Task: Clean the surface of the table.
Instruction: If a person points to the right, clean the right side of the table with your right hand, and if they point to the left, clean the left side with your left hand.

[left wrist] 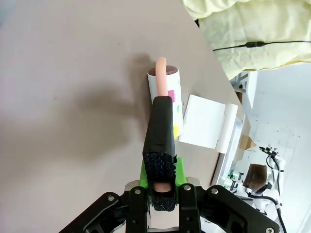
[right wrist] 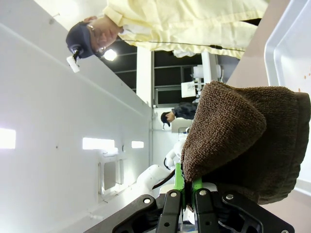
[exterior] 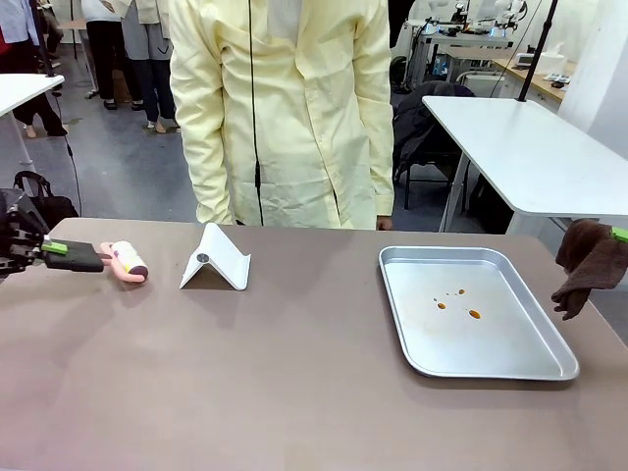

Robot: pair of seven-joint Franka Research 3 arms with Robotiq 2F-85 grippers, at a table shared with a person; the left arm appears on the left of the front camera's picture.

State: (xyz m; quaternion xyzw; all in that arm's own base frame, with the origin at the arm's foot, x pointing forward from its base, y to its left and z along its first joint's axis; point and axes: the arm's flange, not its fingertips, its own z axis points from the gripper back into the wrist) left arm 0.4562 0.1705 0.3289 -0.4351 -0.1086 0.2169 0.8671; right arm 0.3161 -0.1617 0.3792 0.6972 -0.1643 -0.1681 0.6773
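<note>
Taupe-brown matte desk (exterior: 294, 392), broad and smooth, spans the whole foreground of the front view, and everything else sits on it or at its edges. A person in a pale yellow coat (exterior: 285, 108) stands at its far side, close to the edge and about mid-width.

On the desk's right half lies a shiny rectangular steel tray (exterior: 491, 339) with rounded corners and a raised rim. A few small orange-brown spots (exterior: 474, 314) mark its floor near the middle.

Off the desk's right edge, beside the tray, hangs a dark brown terry cloth (exterior: 587, 265), bunched and drooping. The right tool (right wrist: 188, 187) is pinched narrow on a fold of this cloth (right wrist: 243, 131), its green pads closed together with the fabric between them.

Left of centre, towards the far edge, stands a white folded card-like stand (exterior: 216, 260) shaped like a small tent, well apart from the tray.

Just left of the stand is a lint roller (exterior: 128, 261) with a white roll, a curved pink frame and a black foam handle. The left tool (left wrist: 163, 182) grips the handle's end, pads clamped on the foam, and the roller (left wrist: 167, 87) points away from it, low over the desk's left end. I cannot tell if the roll touches the surface.
</note>
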